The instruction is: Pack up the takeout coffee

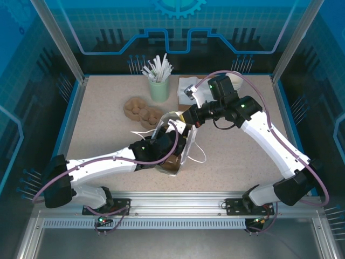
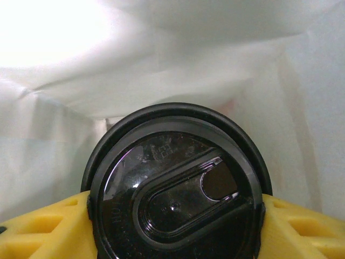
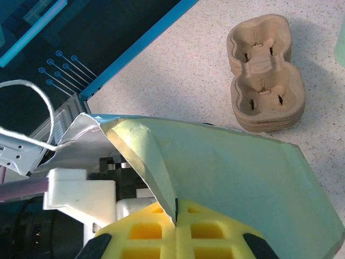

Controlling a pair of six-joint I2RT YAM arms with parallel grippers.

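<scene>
Item: takeout coffee (image 2: 175, 189), a cup with a black lid, inside the paper bag (image 2: 205, 48), with white walls on all sides.
Holder: left gripper (image 2: 175, 229), yellow fingers (image 2: 43, 229) pressed to either side of the lid, grasping the cup.
Also: right gripper (image 3: 176, 218), clenched on the bag's pale green rim.
Nearby: pulp cup carrier (image 3: 264, 70) on the speckled table (image 1: 237, 156), apart from the bag.

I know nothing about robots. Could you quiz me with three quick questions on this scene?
1. True or false: the right gripper is pinching the paper bag's rim.
2. What does the left gripper hold? A) the takeout coffee B) a spoon C) a sandwich
3. Fill in: the pulp cup carrier lies on the ____.
Key: 1 true; 2 A; 3 table.
</scene>
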